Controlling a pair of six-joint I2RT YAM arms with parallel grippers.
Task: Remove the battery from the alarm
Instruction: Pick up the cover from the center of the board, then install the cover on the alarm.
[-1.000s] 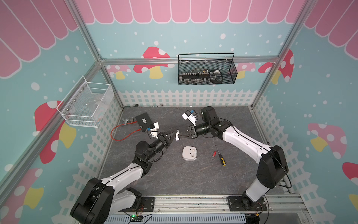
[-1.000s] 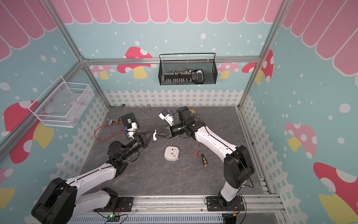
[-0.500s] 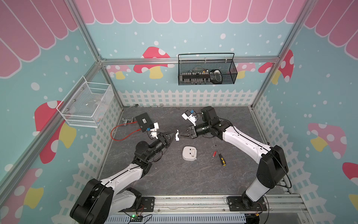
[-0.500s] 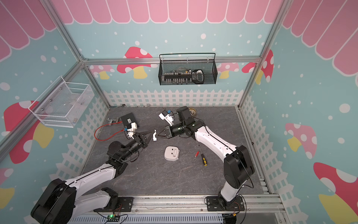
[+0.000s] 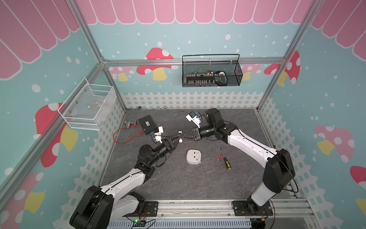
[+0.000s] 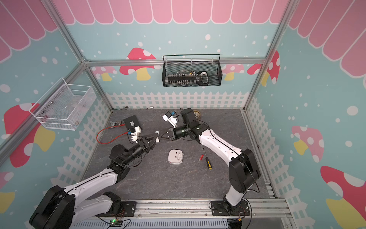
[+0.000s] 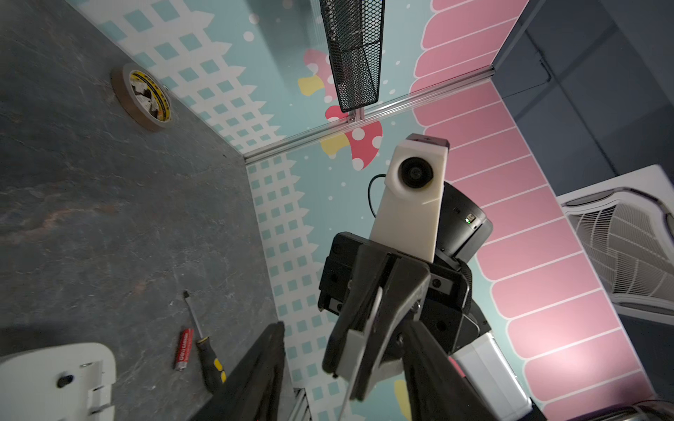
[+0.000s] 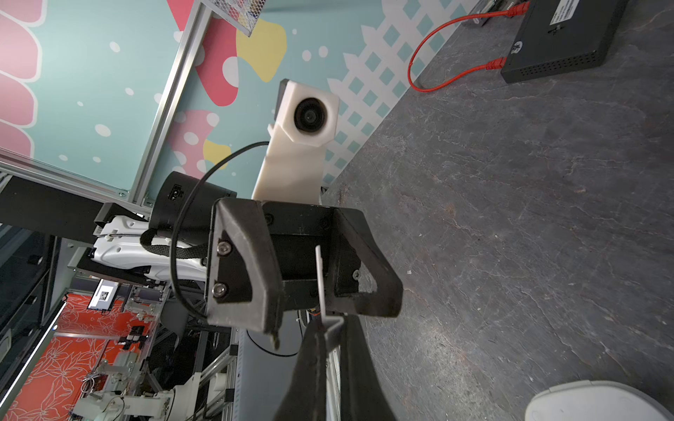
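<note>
Hard to make out in both top views, mid-frame: small white cover [image 5: 180, 140], partly hidden behind dark fingertips. Clearer in the left wrist view: white cover [image 7: 355, 350] pinched flat in the closed right gripper [image 5: 184, 136]. Left gripper [image 5: 176, 139] around it, jaws spread; contact unclear. Both arms stretched high toward frame centre, tips meeting above the table [image 5: 178, 188]. Just below centre, alarm [image 5: 194, 157] back-up, cropped in both wrist views. Right of it, battery [image 5: 218, 157] lying out on the table, just beside the screwdriver [image 5: 225, 161].
</note>
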